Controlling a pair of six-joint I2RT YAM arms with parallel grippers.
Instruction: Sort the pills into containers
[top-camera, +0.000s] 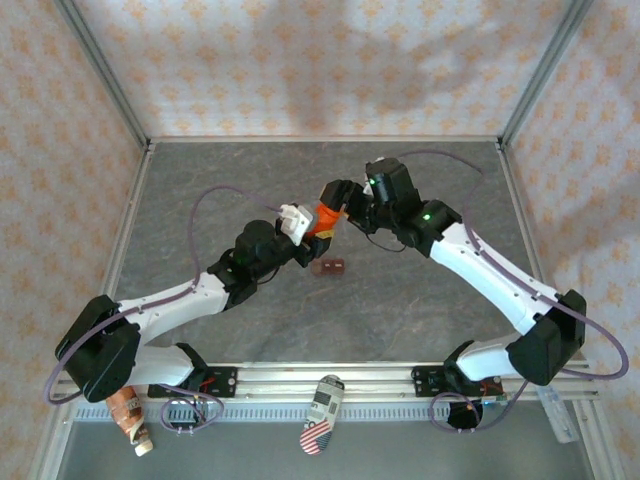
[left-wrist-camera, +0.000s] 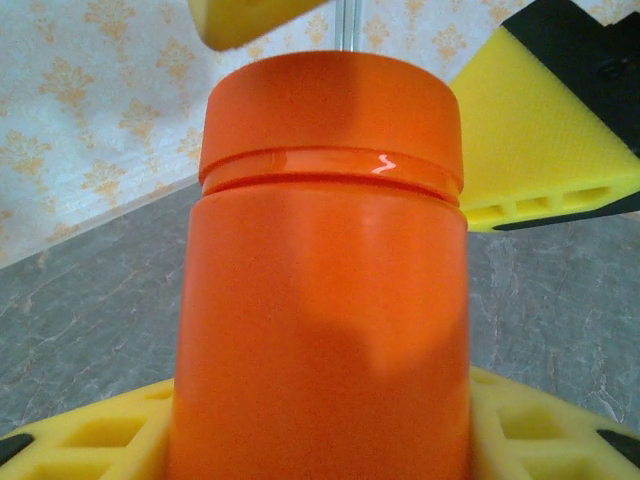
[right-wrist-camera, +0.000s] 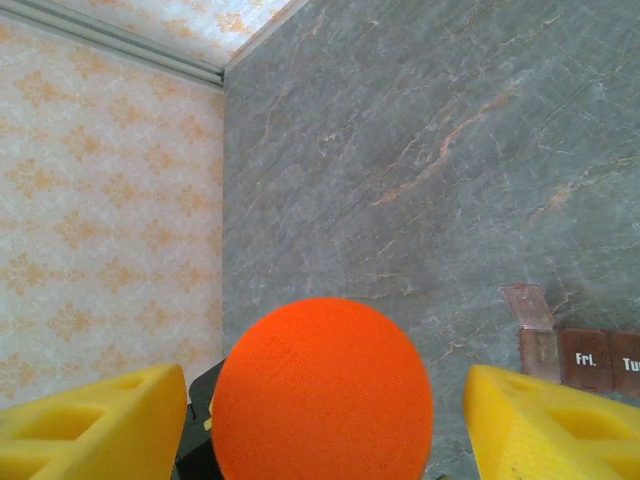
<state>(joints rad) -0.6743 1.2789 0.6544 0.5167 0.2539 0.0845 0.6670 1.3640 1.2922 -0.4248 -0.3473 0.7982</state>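
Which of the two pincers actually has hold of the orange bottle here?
The left pincer: its yellow fingers clamp the body of the orange bottle. The right pincer only straddles the cap, with a gap showing on either side.

Small dark reddish-brown pill box (top-camera: 329, 267), flat on grey table (top-camera: 420, 310), day-labelled compartments in a row, end lid (right-wrist-camera: 527, 306) flipped up

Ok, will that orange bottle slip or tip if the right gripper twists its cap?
The orange bottle has a glossy wall, so it may spin in the left gripper. It looks stiff, unlikely to crush. Round, it would probably roll if dropped.
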